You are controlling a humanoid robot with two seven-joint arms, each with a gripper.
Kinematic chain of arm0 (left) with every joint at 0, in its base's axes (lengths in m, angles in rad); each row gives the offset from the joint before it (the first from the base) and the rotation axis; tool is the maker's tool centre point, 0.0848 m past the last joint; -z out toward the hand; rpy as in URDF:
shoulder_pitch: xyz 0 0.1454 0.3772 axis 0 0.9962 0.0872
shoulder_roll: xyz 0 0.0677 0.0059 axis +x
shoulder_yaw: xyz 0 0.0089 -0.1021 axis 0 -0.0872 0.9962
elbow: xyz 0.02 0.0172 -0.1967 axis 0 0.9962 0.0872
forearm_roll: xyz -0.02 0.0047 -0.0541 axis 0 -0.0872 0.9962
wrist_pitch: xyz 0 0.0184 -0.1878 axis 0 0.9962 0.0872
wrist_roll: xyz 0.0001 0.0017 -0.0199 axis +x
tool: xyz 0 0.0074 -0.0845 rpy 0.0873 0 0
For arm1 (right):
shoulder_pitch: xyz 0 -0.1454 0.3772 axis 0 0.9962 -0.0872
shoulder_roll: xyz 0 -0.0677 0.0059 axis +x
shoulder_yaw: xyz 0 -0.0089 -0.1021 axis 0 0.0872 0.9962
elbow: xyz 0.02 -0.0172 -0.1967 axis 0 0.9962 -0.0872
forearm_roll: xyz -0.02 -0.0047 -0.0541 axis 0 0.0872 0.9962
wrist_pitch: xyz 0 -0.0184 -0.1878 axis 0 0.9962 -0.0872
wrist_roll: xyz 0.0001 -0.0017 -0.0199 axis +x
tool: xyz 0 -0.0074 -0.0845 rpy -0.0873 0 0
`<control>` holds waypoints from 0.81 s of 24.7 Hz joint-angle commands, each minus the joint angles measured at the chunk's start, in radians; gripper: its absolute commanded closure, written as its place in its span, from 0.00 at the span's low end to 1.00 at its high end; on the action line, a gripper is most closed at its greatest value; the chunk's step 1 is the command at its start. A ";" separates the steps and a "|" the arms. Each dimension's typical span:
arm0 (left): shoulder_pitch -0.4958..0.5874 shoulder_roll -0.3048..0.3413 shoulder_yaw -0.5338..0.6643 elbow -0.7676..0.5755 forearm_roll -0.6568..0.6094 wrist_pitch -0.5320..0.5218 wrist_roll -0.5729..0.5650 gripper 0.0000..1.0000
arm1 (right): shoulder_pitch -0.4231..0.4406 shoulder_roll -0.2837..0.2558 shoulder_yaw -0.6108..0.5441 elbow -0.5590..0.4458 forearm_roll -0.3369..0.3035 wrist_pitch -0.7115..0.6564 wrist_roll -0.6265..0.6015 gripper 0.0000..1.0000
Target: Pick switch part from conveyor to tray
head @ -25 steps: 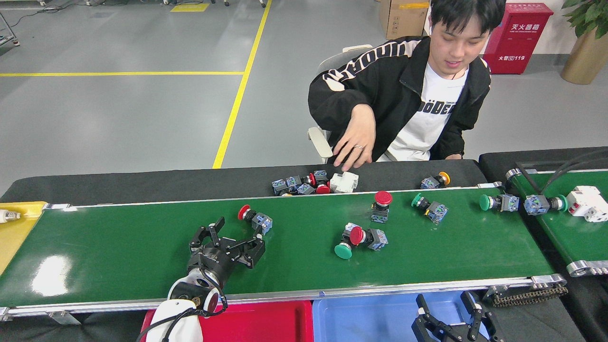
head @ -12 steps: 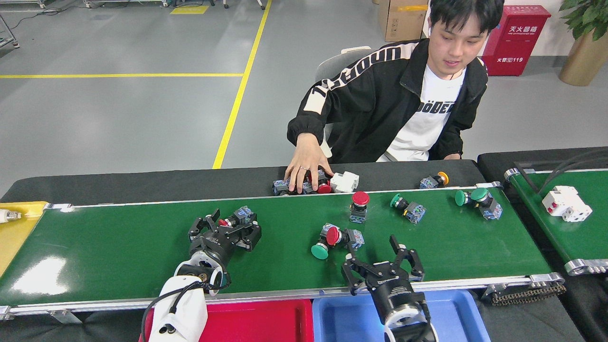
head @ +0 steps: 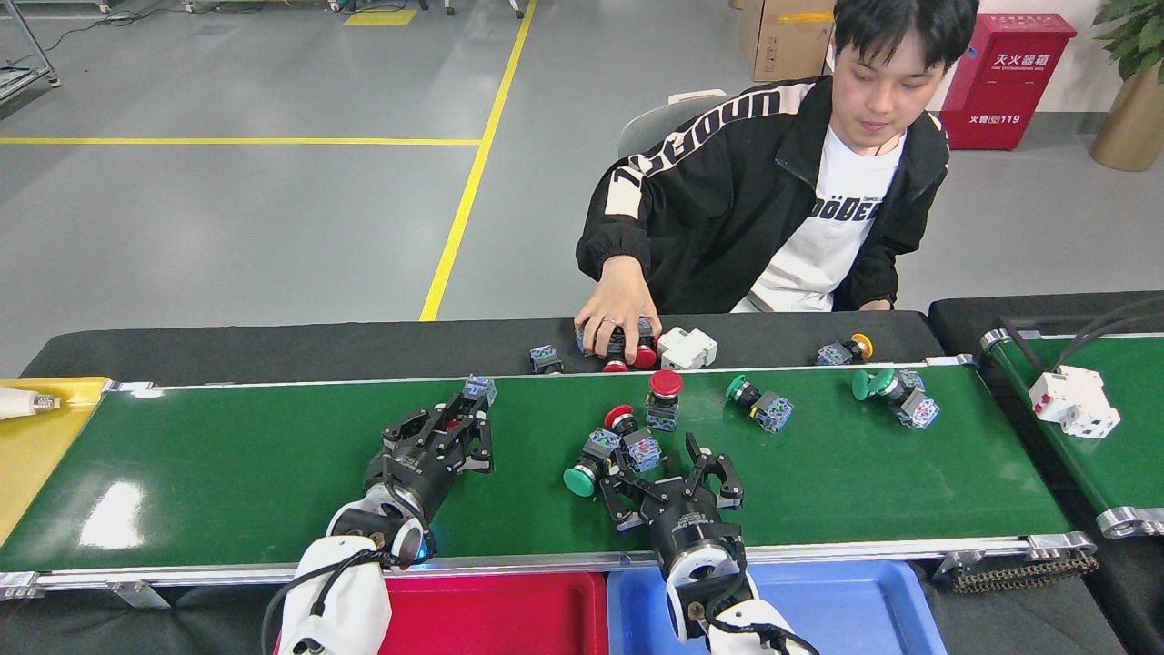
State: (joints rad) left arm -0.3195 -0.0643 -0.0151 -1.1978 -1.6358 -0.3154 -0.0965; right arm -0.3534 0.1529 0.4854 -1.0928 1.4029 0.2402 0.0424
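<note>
The left gripper (head: 459,428) is clenching a switch part (head: 476,391) over the green conveyor (head: 227,455), the part's blue-grey block poking out past the fingertips toward the far rail. Because only an end of the part seems to be pinched, it is likely at risk of twisting out or dropping back onto the belt while being carried to the red tray (head: 491,614) at the near edge.

The right gripper (head: 668,473) is standing spread wide and empty, just beside a tight cluster: a green-capped switch (head: 582,475) and a red-capped switch (head: 627,428) lying touching or nearly so. Closing here is risky, since the fingers could be catching two parts at once or knocking the green cap away; the glossy belt would be letting a nudged part slide. The blue tray (head: 818,609) is waiting below this arm.

Further along, an upright red-capped switch (head: 664,398), a lying green-capped switch (head: 759,405) and another green pair (head: 891,396) are sitting on the belt. A person's hand (head: 618,314) is resting on a pile of spare parts on the black tabletop (head: 273,350) just beyond the far rail, near enough that a wide reach could be coming close to it.

Readable writing: the jacket sleeve is showing large pale block letters, hard to read whole; the white shirt is reading roughly "ÖDE"; the red box (head: 1005,77) behind is carrying Chinese characters and "119".
</note>
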 commanded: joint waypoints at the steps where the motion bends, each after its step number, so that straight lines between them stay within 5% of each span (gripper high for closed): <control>1: 0.036 0.004 -0.002 -0.077 -0.002 -0.013 -0.009 0.98 | -0.027 0.008 0.012 0.010 -0.024 -0.010 -0.016 0.62; 10: 0.513 0.142 0.109 -0.517 0.071 -0.091 0.000 0.96 | -0.036 0.001 0.016 -0.029 -0.101 -0.113 -0.022 0.73; 17: 0.744 0.185 0.155 -0.582 0.108 -0.096 0.060 0.95 | 0.303 -0.242 0.007 -0.493 -0.179 -0.458 -0.019 0.68; 18: 0.752 0.182 0.152 -0.582 0.108 -0.096 0.060 0.90 | 0.337 -0.257 0.007 -0.527 -0.180 -0.499 -0.021 0.67; 20: 0.754 0.172 0.147 -0.582 0.108 -0.096 0.060 0.66 | 0.393 -0.273 0.007 -0.558 -0.180 -0.582 -0.024 0.64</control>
State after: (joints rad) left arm 0.4352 0.1115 0.1335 -1.7694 -1.5308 -0.4094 -0.0487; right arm 0.0346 -0.1150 0.4952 -1.6207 1.2265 -0.2516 0.0261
